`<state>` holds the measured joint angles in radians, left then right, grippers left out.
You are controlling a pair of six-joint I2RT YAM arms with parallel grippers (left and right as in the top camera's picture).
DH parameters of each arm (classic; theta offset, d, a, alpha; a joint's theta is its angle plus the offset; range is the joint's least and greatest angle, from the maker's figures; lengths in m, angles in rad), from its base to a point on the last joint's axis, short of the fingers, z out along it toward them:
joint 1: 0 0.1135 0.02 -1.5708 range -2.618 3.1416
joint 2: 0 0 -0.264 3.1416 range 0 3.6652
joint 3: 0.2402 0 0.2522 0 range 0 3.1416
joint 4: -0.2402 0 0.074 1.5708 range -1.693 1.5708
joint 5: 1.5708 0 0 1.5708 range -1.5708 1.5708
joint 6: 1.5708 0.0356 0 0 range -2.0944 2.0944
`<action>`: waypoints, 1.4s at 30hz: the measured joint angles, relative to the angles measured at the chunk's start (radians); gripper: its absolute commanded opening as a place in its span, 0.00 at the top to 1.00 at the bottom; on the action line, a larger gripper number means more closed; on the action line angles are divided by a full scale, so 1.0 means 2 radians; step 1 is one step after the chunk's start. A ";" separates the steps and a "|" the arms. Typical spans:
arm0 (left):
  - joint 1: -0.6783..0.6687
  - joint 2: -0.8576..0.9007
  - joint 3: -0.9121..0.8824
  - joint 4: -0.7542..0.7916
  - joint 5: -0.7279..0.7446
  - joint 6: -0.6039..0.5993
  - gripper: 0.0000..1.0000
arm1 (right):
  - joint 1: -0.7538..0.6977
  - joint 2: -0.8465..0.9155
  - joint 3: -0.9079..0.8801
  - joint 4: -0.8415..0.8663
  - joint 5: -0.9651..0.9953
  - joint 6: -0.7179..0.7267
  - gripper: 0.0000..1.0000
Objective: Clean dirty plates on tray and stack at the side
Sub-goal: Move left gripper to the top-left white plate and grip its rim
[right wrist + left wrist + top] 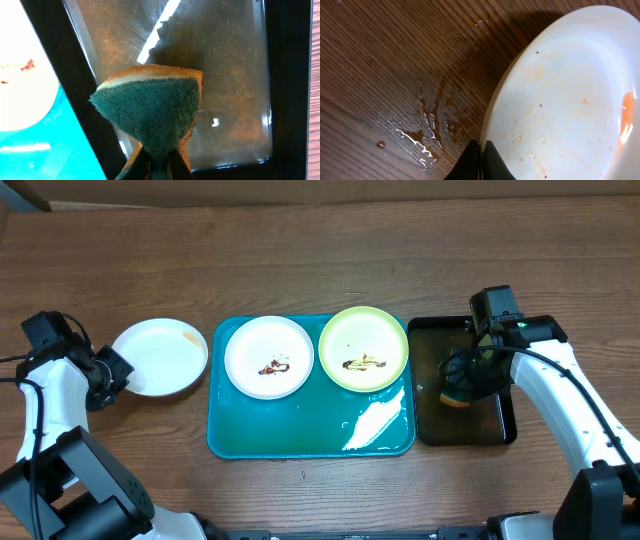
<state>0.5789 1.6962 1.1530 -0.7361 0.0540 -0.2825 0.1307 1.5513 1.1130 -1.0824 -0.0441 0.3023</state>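
The left hand [481,150] is pinched on the edge of the lone white plate [160,357], with a dark finger [496,162] on either side of the rim. This plate is held above the bench [320,250], off the tray [290,435], reaching from the hand toward the tray's nearest side. It shows faint rings, small specks and an orange streak [626,115] at the far edge. On the other side of the fingers from the plate, a brownish puddle [425,132] wets the wood close to the rim, with one dark drop [380,144] just past it.

The right hand [157,162] is clamped on a sponge [155,105]. The sponge's green scouring face is turned to the wrist camera and its yellow layer lies behind. The hand hangs over the black tray [500,430], whose floor looks wet and speckled. Whether the sponge touches that floor cannot be told.

To this hand's left, past the black tray's raised wall, sits the teal tray. The yellow-green plate [363,349] on it is the nearer one and the white plate [268,357] is beyond, the two side by side and almost touching. Both carry dark brown smears at their centres. A white streak [378,423] of glare shows on the tray floor just beside the yellow-green plate, toward the bench's front edge.
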 measured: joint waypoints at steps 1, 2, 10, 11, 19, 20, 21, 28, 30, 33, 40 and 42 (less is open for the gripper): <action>0.001 0.000 0.000 0.000 -0.003 0.003 0.66 | 0.000 0.000 0.000 0.000 0.000 0.000 0.96; 0.002 0.000 0.000 0.000 -0.005 0.003 0.61 | 0.000 0.000 0.000 0.000 0.000 0.000 0.96; 0.002 0.000 0.000 -0.011 0.039 0.002 0.36 | 0.000 0.000 0.000 -0.001 0.000 0.000 0.96; 0.000 0.000 0.000 -0.015 0.057 0.005 0.36 | 0.000 0.000 0.000 -0.001 0.000 0.000 0.96; -0.098 0.000 0.000 -0.035 0.172 0.075 0.33 | 0.000 0.000 0.000 -0.005 0.000 0.000 0.96; -0.116 0.000 0.000 -0.035 0.178 0.085 0.32 | 0.000 0.000 0.000 -0.006 0.000 0.000 0.96; -0.142 0.000 0.000 -0.034 0.185 0.102 0.32 | 0.000 0.000 0.000 -0.008 0.000 0.000 0.96; -0.231 0.000 0.000 0.019 0.137 0.135 0.26 | 0.000 0.000 0.000 -0.015 0.000 0.000 0.96; -0.252 0.000 0.001 0.050 0.121 0.142 0.27 | 0.000 0.000 0.000 -0.015 0.000 0.000 0.96; -0.268 0.000 0.001 0.087 0.104 0.144 0.28 | 0.000 0.000 0.000 -0.016 0.000 0.000 0.96; -0.279 0.000 0.001 0.118 0.061 0.145 0.30 | 0.000 0.000 0.000 -0.017 0.000 0.000 0.96; -0.279 0.003 0.002 0.120 0.054 0.145 0.30 | 0.000 0.000 0.000 -0.017 0.000 0.000 0.96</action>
<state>0.0200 1.7031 1.1561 -0.4969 0.1623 0.0082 0.1307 1.5513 1.1126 -1.1160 -0.0444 0.3027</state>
